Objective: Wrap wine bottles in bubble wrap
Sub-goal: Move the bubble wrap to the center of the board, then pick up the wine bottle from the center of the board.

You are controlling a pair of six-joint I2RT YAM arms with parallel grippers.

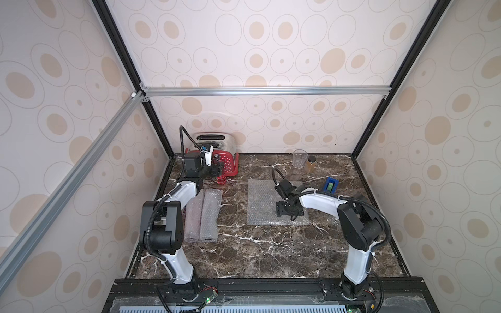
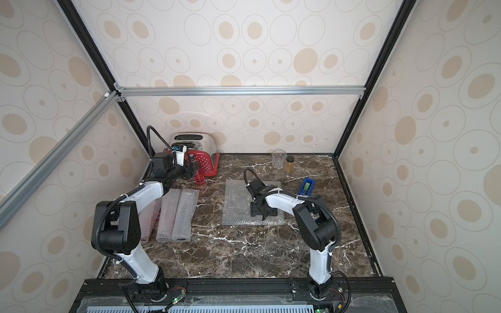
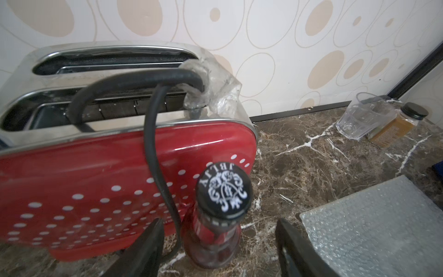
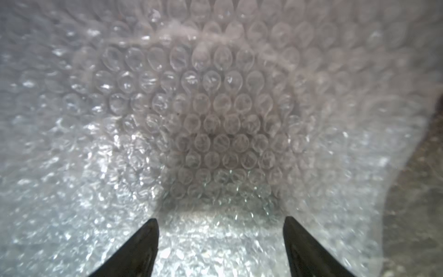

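Bottle (image 3: 224,189): red liquid, dark cap, upright on the table (image 1: 271,257), just beside the red toaster (image 3: 107,182), whose cord (image 3: 153,144) hangs close by. Left gripper (image 3: 218,225): jaws apart, one each side of the bottle's body with gaps showing, apparently placed to take it. Right gripper (image 4: 220,220): jaws wide, holding nothing, down on the flat bubble wrap sheet (image 1: 260,200), likely pinning it ready for the bottle. Rolled bundles (image 2: 176,214): side by side near the left arm, probably finished wraps. Glass (image 1: 299,158), amber jar (image 1: 310,164), blue tape dispenser (image 1: 331,187): far side, apart. Surface: dark brown marble, white veins. Enclosure: cream walls with tan ovals, aluminium frame.
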